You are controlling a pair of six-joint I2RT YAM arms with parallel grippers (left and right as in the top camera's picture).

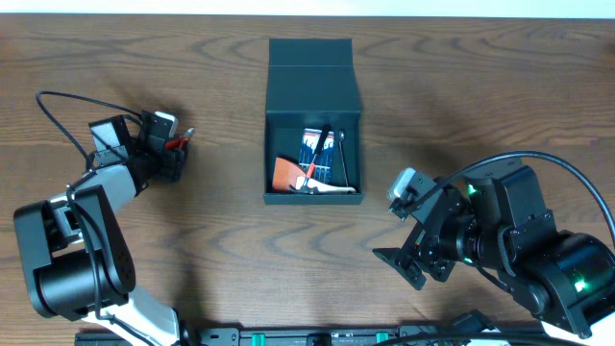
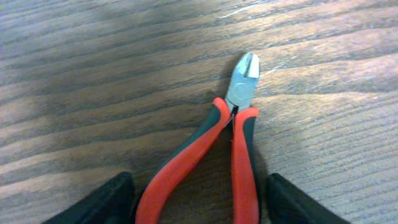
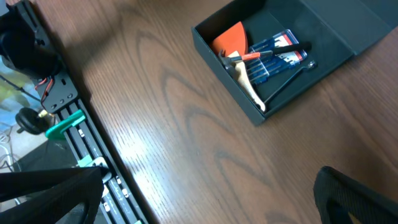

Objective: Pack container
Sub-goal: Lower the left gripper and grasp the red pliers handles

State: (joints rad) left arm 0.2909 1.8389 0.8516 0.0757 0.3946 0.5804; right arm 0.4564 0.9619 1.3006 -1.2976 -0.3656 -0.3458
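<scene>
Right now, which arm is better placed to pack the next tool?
Left. The left gripper, open, straddles the red-handled pliers on the table; the right gripper, also open, has no loose tool nearby.

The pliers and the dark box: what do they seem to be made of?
Pliers: bare grey metal head with a dull sheen; handles look like red-and-dark rubbery plastic sleeves. Box: probably matte cardboard, judging by its thin walls and folded flap lid.

left arm black with grey-white panels behind its black fingers; right arm mostly black, green lights glowing; a black cable loops from each.
</scene>
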